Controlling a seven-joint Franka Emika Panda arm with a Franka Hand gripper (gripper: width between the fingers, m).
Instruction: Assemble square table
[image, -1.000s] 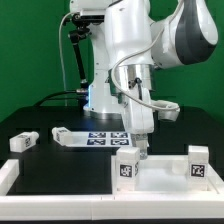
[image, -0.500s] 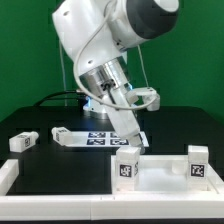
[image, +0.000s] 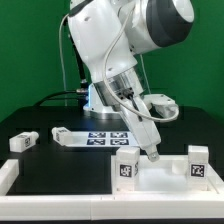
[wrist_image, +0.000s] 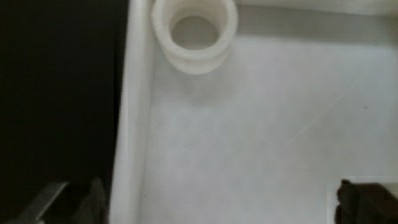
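In the exterior view, the white square table top (image: 165, 183) lies on the dark worktop (image: 60, 160) toward the exterior view's right. Two blocky upright legs (image: 127, 165) with black-and-white tags stand at its near corners, and the end effector (image: 152, 155) hangs close over it between them. In the wrist view, the top (wrist_image: 267, 120) shows its raised rim and a round corner hole (wrist_image: 196, 35), with the end effector (wrist_image: 210, 200) spread wide and holding nothing.

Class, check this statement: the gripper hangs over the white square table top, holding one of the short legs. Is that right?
Not quite. The gripper hangs over the square table top but holds nothing: the wrist view shows its fingers wide apart with only the bare top between them.
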